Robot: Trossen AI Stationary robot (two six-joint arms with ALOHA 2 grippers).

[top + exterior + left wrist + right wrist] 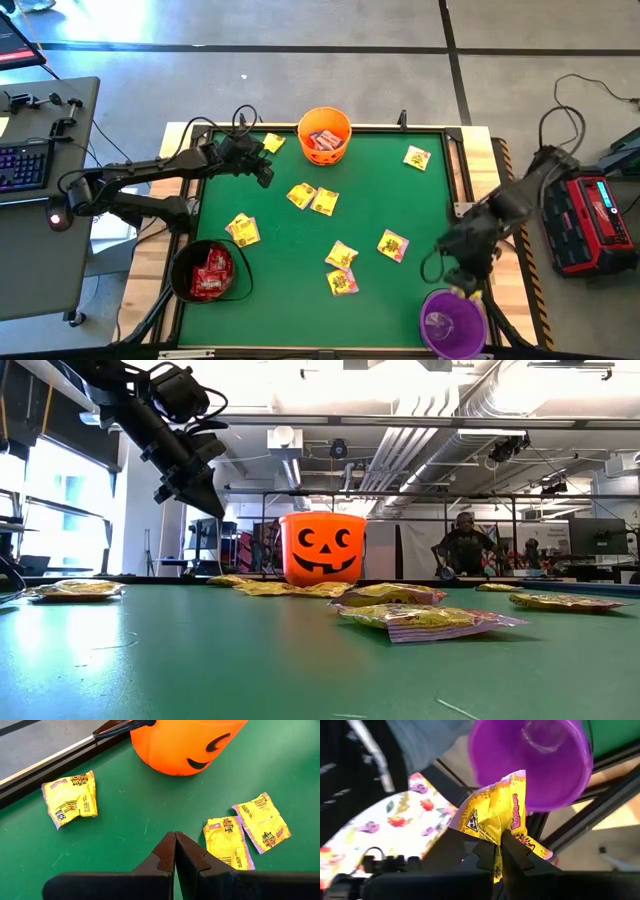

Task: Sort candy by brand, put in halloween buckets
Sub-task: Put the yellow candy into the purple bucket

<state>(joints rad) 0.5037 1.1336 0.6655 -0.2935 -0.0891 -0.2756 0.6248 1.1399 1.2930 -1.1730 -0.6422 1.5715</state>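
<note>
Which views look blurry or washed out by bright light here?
Low view: ceiling lights and the left window blow out, and the near table is soft. Right wrist view: the purple bucket and background look blurred. High and left wrist views: even light.

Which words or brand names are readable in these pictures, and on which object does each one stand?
"SOUR PATCH": on the yellow packet lying apart from the orange bucket, seen in the left wrist view.
Print on the two yellow packets beside the left gripper: "SOUR PATCH".
Red print on the yellow packet held by the right gripper by the purple bucket: unreadable.
Red packets in the black bucket: unreadable.
</note>
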